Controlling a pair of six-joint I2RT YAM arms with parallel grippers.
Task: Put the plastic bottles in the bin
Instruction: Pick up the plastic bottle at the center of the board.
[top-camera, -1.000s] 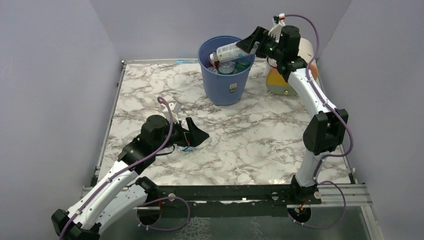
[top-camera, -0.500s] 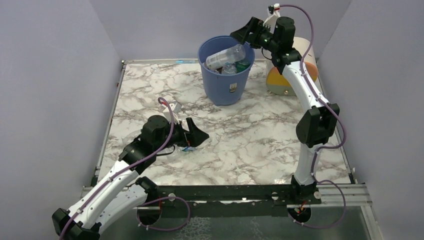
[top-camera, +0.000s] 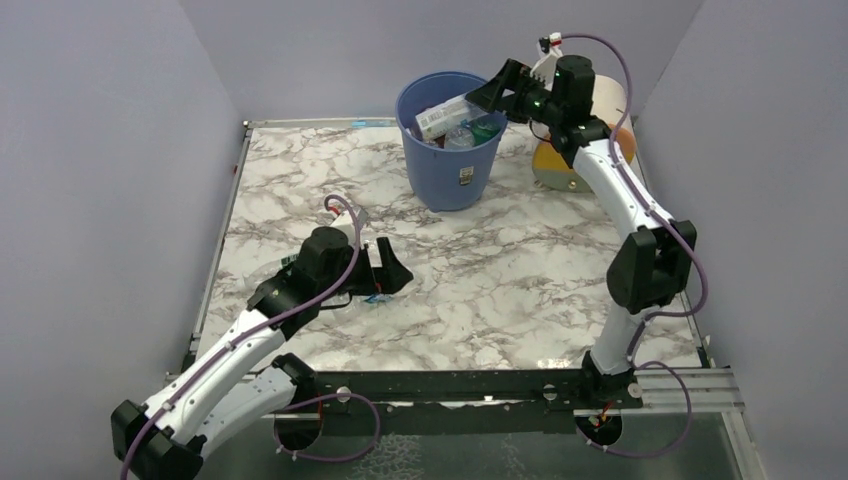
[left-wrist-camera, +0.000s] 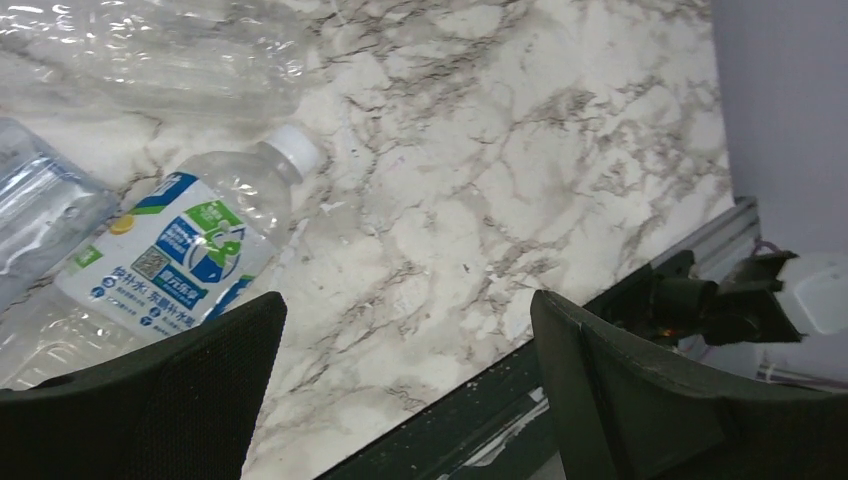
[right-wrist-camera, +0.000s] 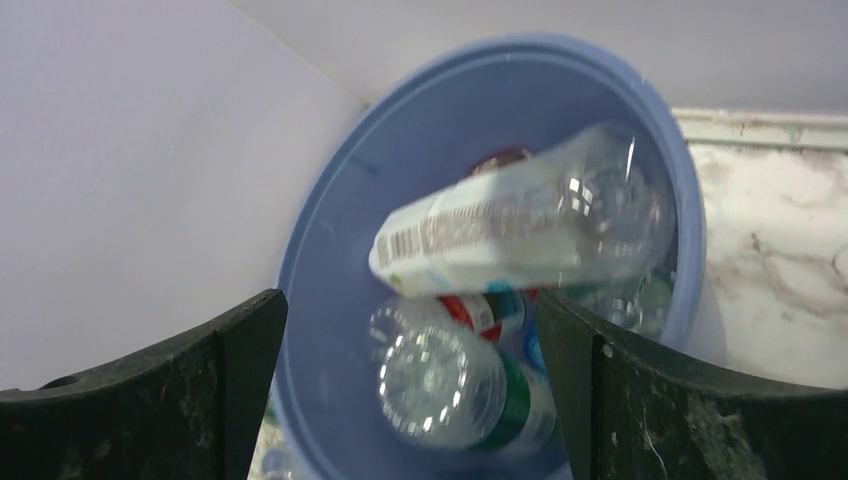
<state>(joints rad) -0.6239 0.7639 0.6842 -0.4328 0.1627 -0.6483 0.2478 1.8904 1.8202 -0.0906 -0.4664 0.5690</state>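
The blue bin (top-camera: 452, 160) stands at the back of the marble table and holds several plastic bottles. A white-labelled bottle (top-camera: 440, 116) lies tilted on top of them, shown again in the right wrist view as the white-labelled bottle (right-wrist-camera: 520, 225) above a green-labelled one (right-wrist-camera: 450, 385) inside the bin (right-wrist-camera: 330, 240). My right gripper (top-camera: 484, 96) hovers open over the bin's right rim, empty (right-wrist-camera: 408, 310). My left gripper (top-camera: 397, 277) is open low over the table (left-wrist-camera: 405, 310). A white-capped bottle with a blue and green label (left-wrist-camera: 190, 250) lies just beyond its left finger, untouched.
Two more clear bottles lie by the left gripper, one at the top (left-wrist-camera: 170, 50) and one at the left edge (left-wrist-camera: 40, 215). A cream drum with orange and yellow bands (top-camera: 575, 150) lies right of the bin. Grey walls enclose the table; a black rail (top-camera: 450, 385) runs along the near edge.
My right gripper has let go of the white-labelled bottle, which has dropped into the bin. My left arm has moved slightly lower over the table.
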